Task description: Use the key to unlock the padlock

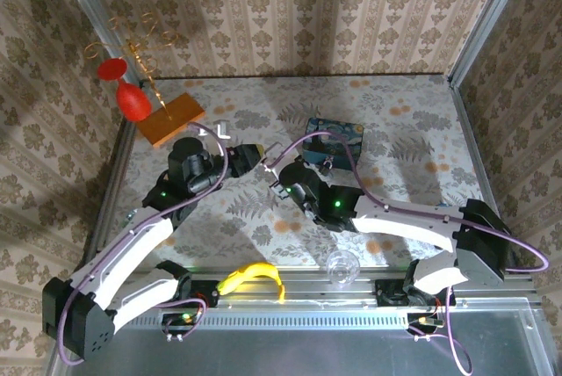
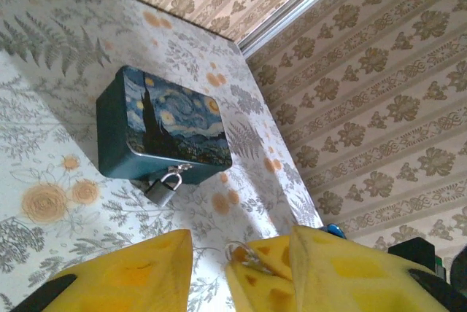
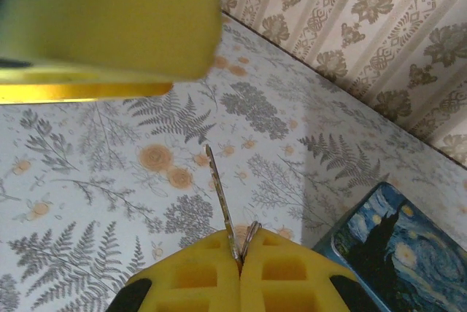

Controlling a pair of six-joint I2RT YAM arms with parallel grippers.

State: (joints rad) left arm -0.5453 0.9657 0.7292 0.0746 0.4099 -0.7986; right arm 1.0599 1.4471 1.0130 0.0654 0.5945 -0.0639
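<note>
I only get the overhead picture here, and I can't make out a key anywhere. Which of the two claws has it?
Observer: The right gripper. Its wrist camera shows it shut on the key, blade sticking out past the fingertips.
Operator: And the lock?
Observer: The padlock hangs tilted at the front wall of the blue tin.
Operator: Is the other claw holding something?
Observer: The left gripper has its fingers apart, tablecloth showing between them.
</note>
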